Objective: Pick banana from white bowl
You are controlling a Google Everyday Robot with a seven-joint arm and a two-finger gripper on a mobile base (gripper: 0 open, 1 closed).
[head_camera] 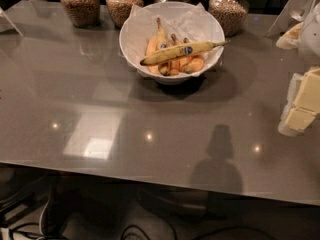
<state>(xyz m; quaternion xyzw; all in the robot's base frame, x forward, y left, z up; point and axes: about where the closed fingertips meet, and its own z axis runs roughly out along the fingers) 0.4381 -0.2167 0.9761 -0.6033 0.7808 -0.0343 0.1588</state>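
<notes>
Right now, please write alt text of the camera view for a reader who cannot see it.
A long, slim yellow banana with a blue sticker lies across shorter orange bananas in a large white paper-lined bowl on a glossy grey table. The robot's cream gripper hangs at the right edge, apart from the bowl; brown-filled glass jars stand behind.

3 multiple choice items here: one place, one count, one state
1. Where is the gripper relative to the white bowl? A above it B at the picture's right edge C inside it
2. How many glass jars stand behind the bowl? A two B four C six
3. How does the banana lie? A across the shorter bananas in the bowl B standing upright C in the gripper
B, it shows at the right edge; B, four line the back; A, it rests atop the others.
</notes>
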